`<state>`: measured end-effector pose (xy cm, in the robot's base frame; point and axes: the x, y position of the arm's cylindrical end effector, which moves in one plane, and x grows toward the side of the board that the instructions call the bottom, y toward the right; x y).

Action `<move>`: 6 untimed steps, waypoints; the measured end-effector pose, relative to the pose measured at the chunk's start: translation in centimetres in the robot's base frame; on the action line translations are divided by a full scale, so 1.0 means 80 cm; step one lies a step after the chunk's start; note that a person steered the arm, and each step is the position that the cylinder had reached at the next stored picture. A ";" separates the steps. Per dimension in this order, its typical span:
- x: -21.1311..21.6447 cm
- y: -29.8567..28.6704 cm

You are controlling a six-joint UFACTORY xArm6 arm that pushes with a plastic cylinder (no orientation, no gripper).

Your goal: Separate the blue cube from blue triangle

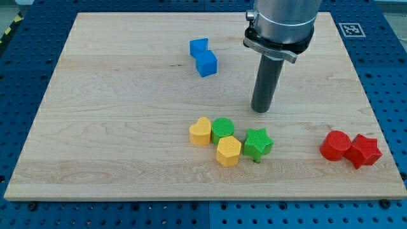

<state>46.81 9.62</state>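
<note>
The blue cube (206, 64) lies on the wooden board near the view's top centre. The blue triangle (198, 46) touches it just above and to the left. My tip (261, 110) rests on the board to the right of and below the two blue blocks, well apart from them. It stands above the green star.
Below my tip lies a cluster: a yellow heart (200, 131), a green cylinder (222, 129), a yellow hexagon (227, 151) and a green star (257, 144). A red cylinder (335, 145) and a red block (364, 151) sit at the lower right. The board (95, 127) has edges all round.
</note>
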 end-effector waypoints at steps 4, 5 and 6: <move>-0.141 0.000; -0.169 -0.026; -0.174 -0.096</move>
